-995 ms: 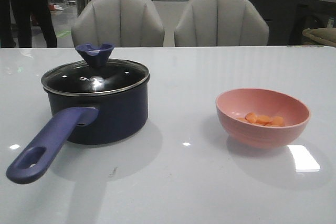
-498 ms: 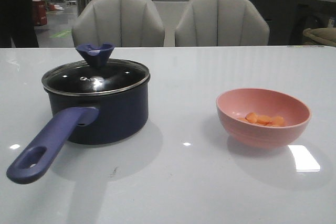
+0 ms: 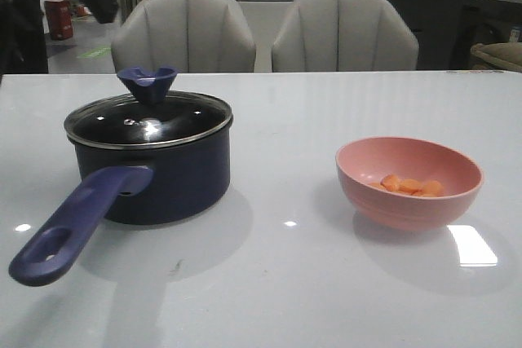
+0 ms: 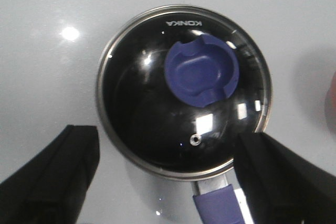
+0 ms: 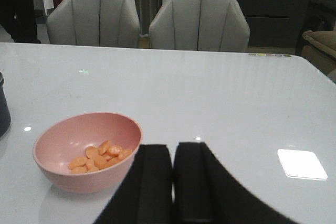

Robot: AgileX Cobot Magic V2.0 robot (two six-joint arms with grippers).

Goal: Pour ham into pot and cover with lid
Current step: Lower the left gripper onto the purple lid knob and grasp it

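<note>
on the bench (image 3: 277, 283): lid (image 3: 148, 119) closing pot (image 3: 151, 173), contents hidden; ham (image 3: 410, 186) in pink bowl (image 3: 408, 182). left gripper (image 4: 165, 174) jaws wide apart above lid, right gripper (image 5: 173, 182) jaws nearly closed, holding nothing.

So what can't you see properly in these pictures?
- Inside the pot: the lid sits on it and its glass looks dark in both the front and left wrist views.
- Pot handle: cut off by the left wrist picture's edge.
- Ham count: the chunks overlap in the pink bowl.
</note>
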